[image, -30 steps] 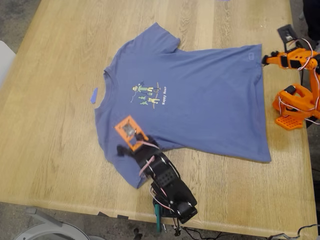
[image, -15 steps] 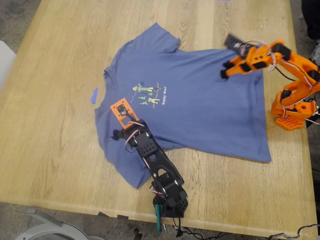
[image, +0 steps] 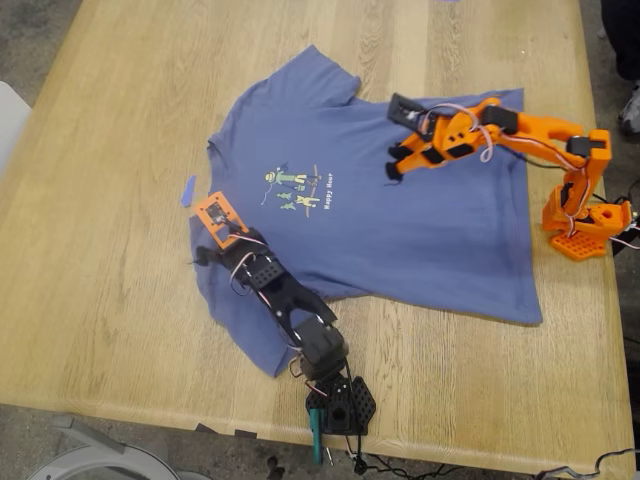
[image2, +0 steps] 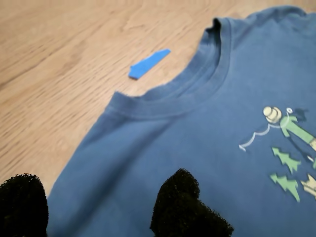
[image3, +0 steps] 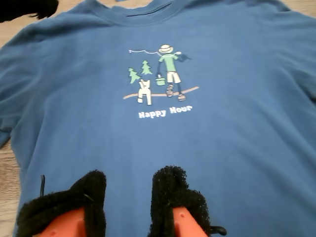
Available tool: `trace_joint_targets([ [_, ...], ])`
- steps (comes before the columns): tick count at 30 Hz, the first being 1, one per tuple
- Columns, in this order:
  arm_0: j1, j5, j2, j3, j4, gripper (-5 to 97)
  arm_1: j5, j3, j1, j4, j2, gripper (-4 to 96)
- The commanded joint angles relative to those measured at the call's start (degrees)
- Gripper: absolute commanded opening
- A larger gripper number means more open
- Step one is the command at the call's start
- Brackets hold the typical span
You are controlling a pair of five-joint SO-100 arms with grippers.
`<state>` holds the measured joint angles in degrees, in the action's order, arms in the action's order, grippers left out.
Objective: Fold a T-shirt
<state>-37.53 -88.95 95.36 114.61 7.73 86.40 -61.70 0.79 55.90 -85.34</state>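
The slate-blue T-shirt lies flat, print up, on the wooden table, collar toward the exterior view's left. My first gripper, on the black arm, hovers open and empty over the shoulder beside the collar. In the first wrist view one of its black fingers is at the shirt's edge and the other is over the cloth. My second gripper, on the orange arm, is open and empty above the shirt's middle. The second wrist view looks along it at the chest print.
A small blue tape strip lies on the bare wood just beyond the collar, also in the first wrist view. The orange arm's base stands at the exterior view's right, the black arm's base at the near table edge.
The orange arm has swung from the table's right side out over the shirt toward the print. The black arm has stretched further toward the collar and shoulder.
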Motion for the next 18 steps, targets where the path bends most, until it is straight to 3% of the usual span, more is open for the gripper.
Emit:
trace_joint_targets([
  [1, -0.7, 0.79, -5.1, -12.04, -5.27, 37, -0.26, 4.75, 0.7, -1.93, 2.46, 18.7],
  [10, -2.81, 1.41, -22.68, -28.65, -8.88, 38, -0.53, 20.48, 0.97, 2.9, 14.68, 18.6],
  [13, -3.16, 1.23, -27.25, -32.08, -10.28, 38, -0.7, 33.66, 1.23, 7.47, 22.59, 18.6],
  [18, -2.46, 0.97, -34.45, -38.58, -10.72, 38, -0.7, 68.73, 2.37, 22.76, 44.03, 18.6],
])
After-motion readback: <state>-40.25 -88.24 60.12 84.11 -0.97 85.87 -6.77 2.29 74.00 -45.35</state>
